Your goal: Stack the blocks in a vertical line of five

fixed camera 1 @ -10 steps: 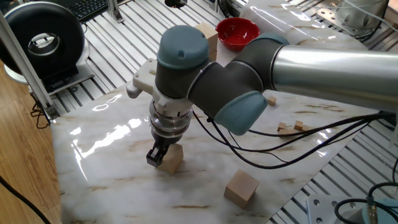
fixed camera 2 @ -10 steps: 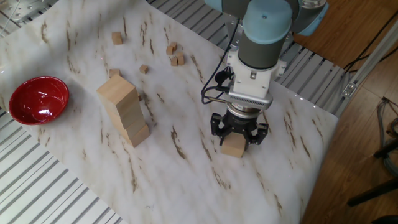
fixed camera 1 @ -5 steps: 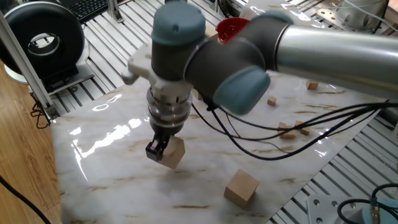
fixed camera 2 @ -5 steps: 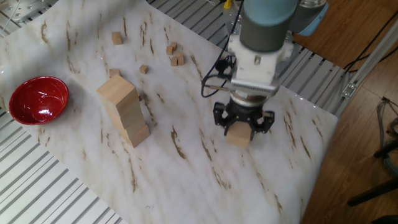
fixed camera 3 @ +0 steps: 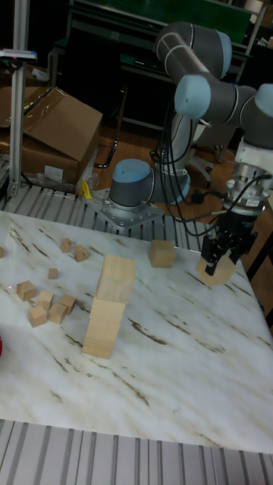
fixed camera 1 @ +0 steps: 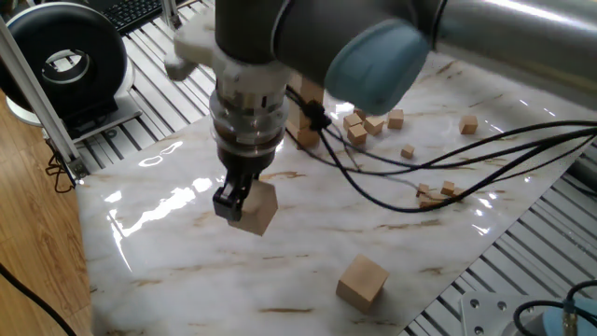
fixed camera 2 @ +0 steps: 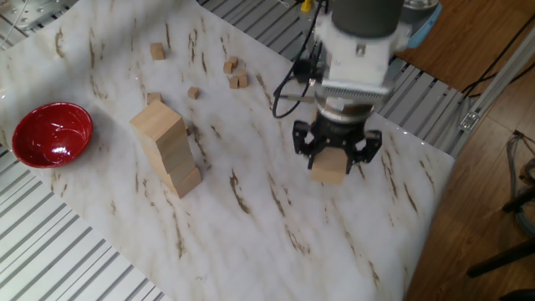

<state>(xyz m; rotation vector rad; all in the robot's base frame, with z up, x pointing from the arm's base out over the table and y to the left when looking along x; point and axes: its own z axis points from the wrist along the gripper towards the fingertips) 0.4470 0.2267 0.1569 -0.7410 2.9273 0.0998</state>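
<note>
My gripper (fixed camera 2: 333,159) is shut on one tan block (fixed camera 2: 329,170) and holds it a little above the marble tabletop, near the right edge in the other fixed view. The same held block (fixed camera 1: 257,209) hangs tilted under the gripper (fixed camera 1: 242,205) in one fixed view, and shows again as block (fixed camera 3: 216,273) with gripper (fixed camera 3: 218,264) in the tall view. A stack of three blocks (fixed camera 2: 170,150) stands to the left, apart from the gripper; the stack (fixed camera 3: 108,309) leans slightly. A loose block (fixed camera 1: 362,282) lies flat on the table; the tall view shows it (fixed camera 3: 161,253) behind the stack.
A red bowl (fixed camera 2: 52,134) sits at the table's far left. Several tiny wooden cubes (fixed camera 2: 235,73) are scattered at the back, also seen as cubes (fixed camera 3: 45,303) and cubes (fixed camera 1: 366,125). The arm's cables (fixed camera 1: 420,201) hang over the table. The table edge (fixed camera 2: 435,217) is close by.
The gripper, shut on the block, has risen from the tabletop, carrying the block up and slightly sideways. The stack and the loose block have not moved.
</note>
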